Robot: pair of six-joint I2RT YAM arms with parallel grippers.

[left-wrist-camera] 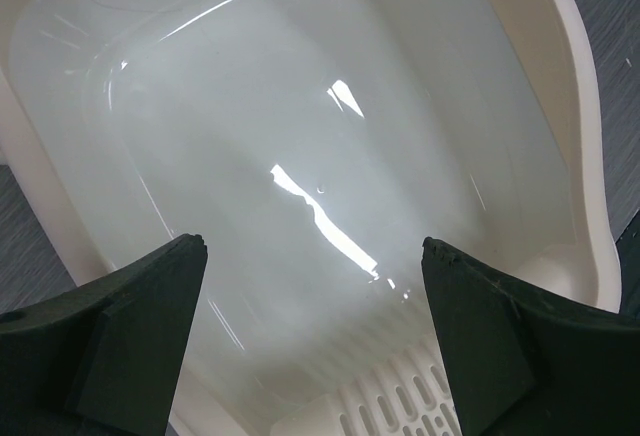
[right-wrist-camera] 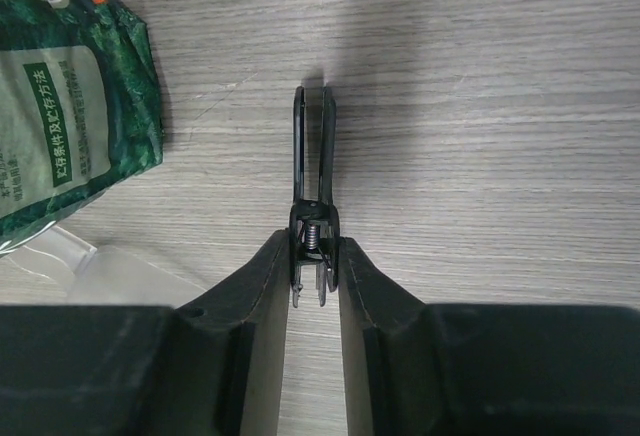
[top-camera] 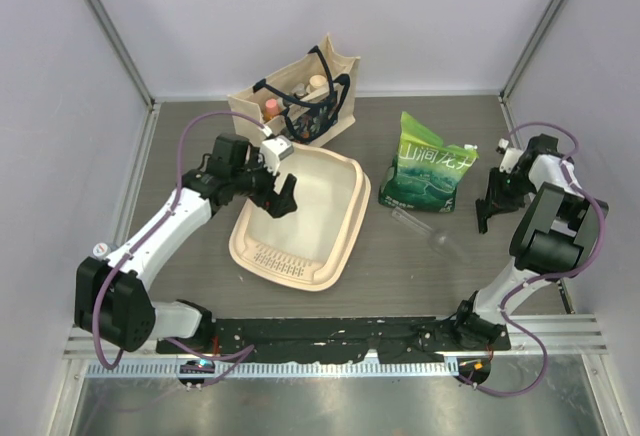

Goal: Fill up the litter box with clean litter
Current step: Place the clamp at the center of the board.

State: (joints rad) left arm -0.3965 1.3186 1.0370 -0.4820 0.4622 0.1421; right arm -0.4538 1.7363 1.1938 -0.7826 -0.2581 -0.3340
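The cream litter box [top-camera: 345, 246] lies left of centre, its ribbed slotted strip at the near end. Its inside [left-wrist-camera: 300, 126] is bare and glossy; no clean litter shows in any view. My left gripper [top-camera: 282, 199] hangs open over the box's far left part, its jaws [left-wrist-camera: 312, 246] wide apart with nothing between them. My right gripper [top-camera: 487, 214] is at the right, pointing down at the table, just right of the green bag [top-camera: 428, 164]. It [right-wrist-camera: 313, 246] is slightly open around the spring end of a black clip [right-wrist-camera: 313, 146].
A beige tote bag [top-camera: 335, 106] with bottles stands behind the box. The green bag also shows in the right wrist view [right-wrist-camera: 70, 106]. A clear plastic piece [top-camera: 425, 228] lies on the table in front of the green bag. Walls close in on three sides.
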